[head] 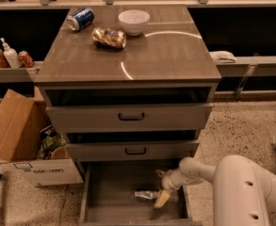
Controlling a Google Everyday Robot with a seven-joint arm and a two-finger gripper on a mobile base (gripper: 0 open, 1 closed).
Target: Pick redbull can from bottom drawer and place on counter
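Note:
The redbull can (pixel 146 195) lies on its side on the floor of the open bottom drawer (pixel 109 192), near the middle. My gripper (pixel 160 187) reaches down into the drawer from the right, just right of the can, with one pale fingertip (pixel 162 199) at the can's right end. The white arm (pixel 208 171) comes in from the lower right. The counter (pixel 166 51) is the glossy grey-brown top of the cabinet.
On the counter lie a blue soda can (pixel 80 19), a crumpled gold-brown can (pixel 109 37) and a white bowl (pixel 133 21). The two upper drawers (pixel 128 117) stand slightly open. A cardboard box (pixel 15 131) stands at the left. A white bottle and two red cans stand on a left shelf.

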